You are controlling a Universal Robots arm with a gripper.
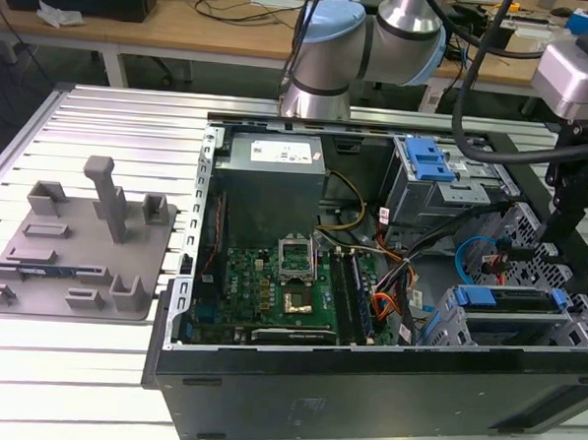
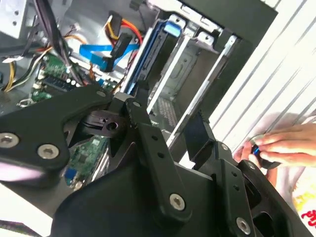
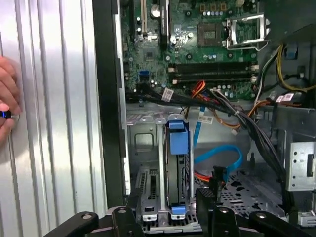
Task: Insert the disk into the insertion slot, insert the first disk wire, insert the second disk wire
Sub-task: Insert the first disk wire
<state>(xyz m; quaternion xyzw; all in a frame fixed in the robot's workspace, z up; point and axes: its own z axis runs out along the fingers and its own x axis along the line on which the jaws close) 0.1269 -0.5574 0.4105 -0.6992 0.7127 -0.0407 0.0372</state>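
- gripper (image 3: 169, 198): fingers (image 3: 205, 197) spread apart, clamped on nothing, wider than the disk (image 3: 177, 170). It hangs just above the insertion slot (image 3: 148, 180) in the first wrist view.
- disk sits edge-on inside that slot, w/ its blue carrier showing at both ends.
- blue flat cable (image 3: 222, 154) loops just beside the cage. The dark plug (image 3: 217, 174) at its end is apart from the disk, w/ orange wires near it.
- past the cage: green mobo (image 3: 197, 54) on the case floor, black cable bundle crossing btwn the two.
- in the exterior view the slot is in the PC case (image 1: 363, 401) on the exterior view's right. The cage w/ blue latch (image 1: 430, 163) and the PSU (image 1: 273, 155) are further back.
- outside the case: slatted table (image 1: 82, 130) w/ grey fixture plate (image 1: 76, 238) on the exterior view's left.
- a hand (image 2: 281, 144) rests on the table beside the case, pinching a small dark object w/ a blue spot.
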